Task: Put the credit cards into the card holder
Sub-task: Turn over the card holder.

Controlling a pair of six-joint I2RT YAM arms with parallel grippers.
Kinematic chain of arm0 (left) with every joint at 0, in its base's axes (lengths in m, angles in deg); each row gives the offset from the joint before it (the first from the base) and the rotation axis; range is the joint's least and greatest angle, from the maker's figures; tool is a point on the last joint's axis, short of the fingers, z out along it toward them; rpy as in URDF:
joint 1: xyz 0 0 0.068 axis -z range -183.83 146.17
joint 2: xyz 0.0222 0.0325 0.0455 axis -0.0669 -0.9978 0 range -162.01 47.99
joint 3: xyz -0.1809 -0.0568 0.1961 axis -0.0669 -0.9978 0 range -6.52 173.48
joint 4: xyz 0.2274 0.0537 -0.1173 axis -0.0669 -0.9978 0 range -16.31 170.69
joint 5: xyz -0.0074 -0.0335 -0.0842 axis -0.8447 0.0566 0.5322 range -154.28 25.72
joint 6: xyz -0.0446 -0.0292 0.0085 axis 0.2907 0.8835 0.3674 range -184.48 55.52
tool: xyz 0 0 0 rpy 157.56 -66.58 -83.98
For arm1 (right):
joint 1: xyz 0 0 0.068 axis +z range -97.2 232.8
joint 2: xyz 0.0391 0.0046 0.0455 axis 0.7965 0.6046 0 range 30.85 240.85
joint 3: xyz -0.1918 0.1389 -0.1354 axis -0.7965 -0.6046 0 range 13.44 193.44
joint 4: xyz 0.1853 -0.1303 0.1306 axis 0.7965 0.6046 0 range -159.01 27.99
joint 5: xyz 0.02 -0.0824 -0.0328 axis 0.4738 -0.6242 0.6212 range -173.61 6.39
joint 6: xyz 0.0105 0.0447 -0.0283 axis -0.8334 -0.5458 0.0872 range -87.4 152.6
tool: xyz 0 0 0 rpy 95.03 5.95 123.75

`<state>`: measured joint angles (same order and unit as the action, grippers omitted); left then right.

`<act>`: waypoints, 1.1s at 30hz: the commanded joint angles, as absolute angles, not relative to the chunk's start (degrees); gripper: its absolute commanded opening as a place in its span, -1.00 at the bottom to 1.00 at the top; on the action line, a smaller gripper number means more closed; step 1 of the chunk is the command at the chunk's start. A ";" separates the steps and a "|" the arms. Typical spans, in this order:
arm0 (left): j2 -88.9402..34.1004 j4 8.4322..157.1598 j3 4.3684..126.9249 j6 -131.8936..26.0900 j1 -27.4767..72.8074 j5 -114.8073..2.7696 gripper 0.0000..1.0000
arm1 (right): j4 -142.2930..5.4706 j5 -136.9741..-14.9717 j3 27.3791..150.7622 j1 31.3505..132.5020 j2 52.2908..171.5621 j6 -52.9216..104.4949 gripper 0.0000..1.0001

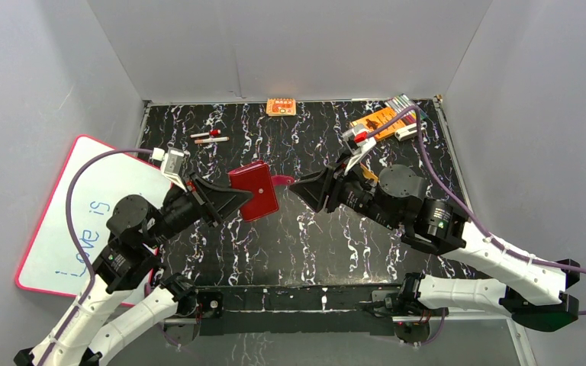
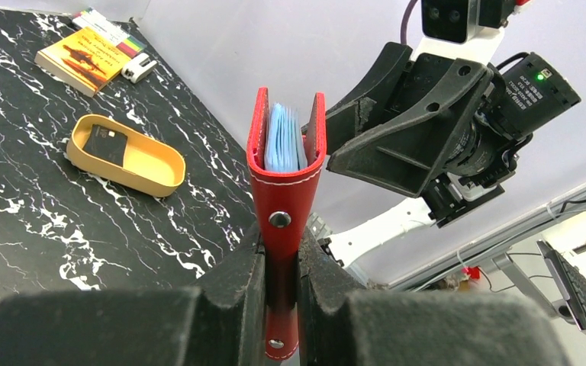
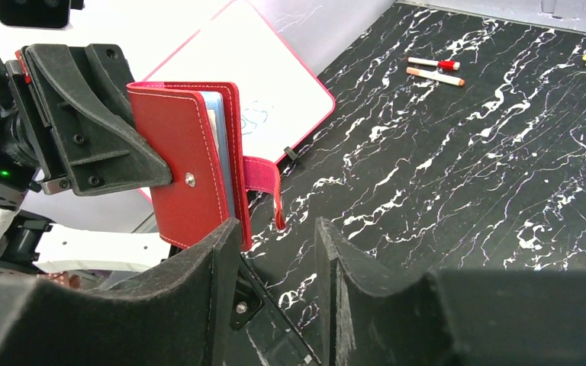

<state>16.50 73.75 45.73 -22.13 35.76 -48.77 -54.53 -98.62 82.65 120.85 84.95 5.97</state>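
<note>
Card holder (image 2: 282,198) smooth red leather-like; table (image 1: 313,244) glossy black marbled.

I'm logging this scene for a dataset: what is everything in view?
card holder: one, red, held on edge above the table, pale blue sleeves showing
credit card: one seen, dark, in the tray
tray: one, tan, on the table
booklet: one, orange, far right corner
marker set: one, multicoloured, behind the booklet
box: one, orange, far edge
pens: two, red and orange caps, far left
whiteboard: one, pink-rimmed, left of the table
table: one, black marbled
left gripper: black, shut on the card holder
right gripper: black, open, empty
</note>
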 commanded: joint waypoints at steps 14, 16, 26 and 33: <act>18.62 76.02 46.24 -22.75 35.80 -45.42 -1.00 | -59.66 -96.74 83.13 121.00 84.43 6.15 -0.40; 18.71 76.08 46.20 -22.75 35.80 -45.47 -1.00 | -59.60 -96.35 83.26 121.00 84.60 6.15 -0.45; 18.93 76.28 46.17 -22.65 35.80 -45.42 -1.00 | -59.83 -94.39 83.56 121.00 85.50 5.84 -0.46; 19.17 76.14 46.16 -22.63 35.80 -45.56 -1.00 | -60.34 -93.72 83.58 121.00 85.69 6.14 -0.70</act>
